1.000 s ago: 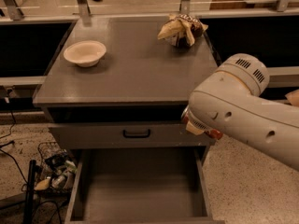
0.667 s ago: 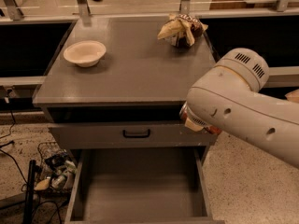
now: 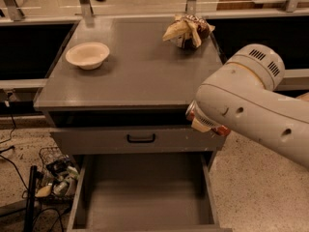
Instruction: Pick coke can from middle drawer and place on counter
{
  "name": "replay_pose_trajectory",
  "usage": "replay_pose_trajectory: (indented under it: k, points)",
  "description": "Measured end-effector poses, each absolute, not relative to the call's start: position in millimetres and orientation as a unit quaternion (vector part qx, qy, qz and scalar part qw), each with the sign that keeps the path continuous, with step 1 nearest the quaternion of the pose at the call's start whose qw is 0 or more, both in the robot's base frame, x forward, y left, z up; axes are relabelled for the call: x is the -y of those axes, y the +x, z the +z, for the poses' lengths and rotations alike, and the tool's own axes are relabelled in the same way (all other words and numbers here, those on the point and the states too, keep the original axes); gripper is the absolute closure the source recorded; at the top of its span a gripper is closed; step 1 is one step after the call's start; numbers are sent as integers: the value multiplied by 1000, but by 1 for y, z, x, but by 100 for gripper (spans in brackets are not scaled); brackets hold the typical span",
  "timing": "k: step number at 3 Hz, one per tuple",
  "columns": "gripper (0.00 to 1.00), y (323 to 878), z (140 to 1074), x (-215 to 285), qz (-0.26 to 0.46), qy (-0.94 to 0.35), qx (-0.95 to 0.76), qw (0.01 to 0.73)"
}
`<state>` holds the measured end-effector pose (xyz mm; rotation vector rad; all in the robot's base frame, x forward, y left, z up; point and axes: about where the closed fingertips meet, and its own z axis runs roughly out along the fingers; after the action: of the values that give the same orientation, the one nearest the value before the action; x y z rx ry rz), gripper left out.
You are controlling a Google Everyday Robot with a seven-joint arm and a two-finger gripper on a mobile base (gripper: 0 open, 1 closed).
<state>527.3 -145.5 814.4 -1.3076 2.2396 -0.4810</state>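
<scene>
The coke can (image 3: 220, 129), red with a silver end, hangs in the air at the counter's front right corner, level with the closed drawer front. My gripper (image 3: 204, 122) is shut on it, mostly hidden under my big white arm (image 3: 251, 100); one cream finger (image 3: 199, 125) crosses the can. Below, the middle drawer (image 3: 145, 197) is pulled out with a bare grey floor. The grey counter (image 3: 140, 66) spreads behind and to the left of the can.
A cream bowl (image 3: 87, 55) sits on the counter's left side and a brown-and-yellow snack bag (image 3: 187, 31) at its back right. A closed drawer front with a black handle (image 3: 141, 138) lies above the open drawer. A wire basket and cables (image 3: 53, 175) sit on the floor left.
My arm has risen a little and drifted slightly right, lifting the coke can with it. The bowl, bag and open drawer have not moved.
</scene>
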Motion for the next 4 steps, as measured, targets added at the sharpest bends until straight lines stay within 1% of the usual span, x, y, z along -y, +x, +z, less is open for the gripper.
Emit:
replay_pose_trajectory:
  k: [2,3,4]
  points:
    - [100,521,874,180,-228,-470,-808,271]
    - [100,521,874,180,-228,-470,-808,271]
    - [100,549,866,172,-221,-474,-806,277]
